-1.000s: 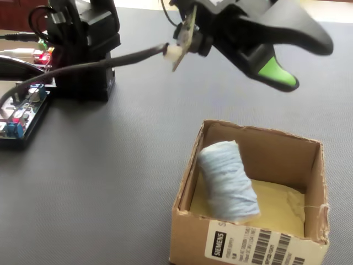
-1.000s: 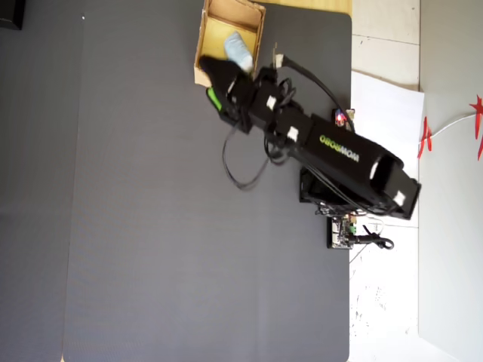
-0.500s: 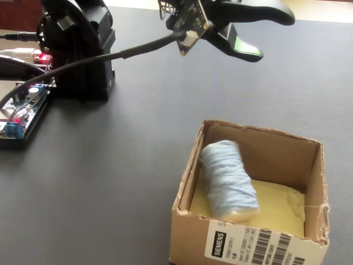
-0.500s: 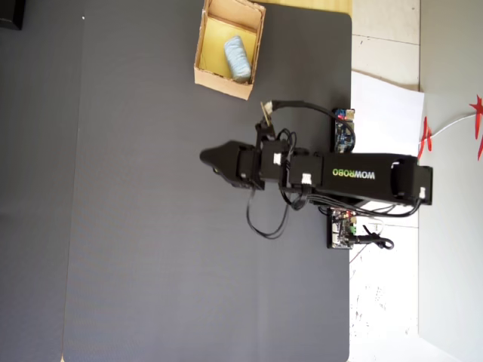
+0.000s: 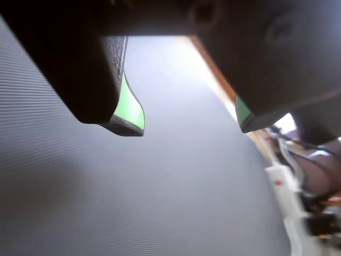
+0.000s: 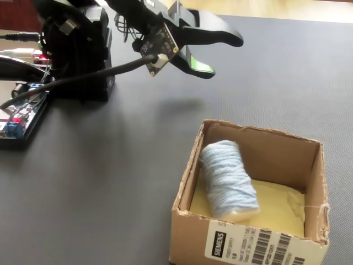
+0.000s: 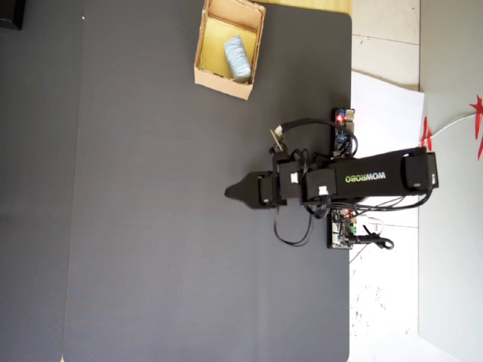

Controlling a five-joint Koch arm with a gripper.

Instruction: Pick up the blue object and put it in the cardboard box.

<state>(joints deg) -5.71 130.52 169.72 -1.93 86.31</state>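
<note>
The blue object [image 6: 229, 179], a pale-blue wrinkly lump, lies inside the cardboard box [image 6: 248, 243] against its left wall in the fixed view. From overhead the blue object [image 7: 237, 57] sits in the right part of the cardboard box [image 7: 219, 81] at the top of the mat. My gripper [image 6: 223, 56] hovers above the mat, well away from the box, close to the arm's base. It is open, and in the wrist view the gripper [image 5: 189, 125] shows two green-padded jaws spread wide with only mat between them. Overhead, the gripper [image 7: 230, 192] points left.
A dark grey ribbed mat [image 7: 151, 226] covers the table. The arm's black base [image 6: 83, 55], cables and circuit boards [image 6: 16, 121] stand at the fixed view's left. A wooden strip [image 5: 213, 69] borders the mat. White paper [image 7: 385, 98] lies beyond the mat's right edge.
</note>
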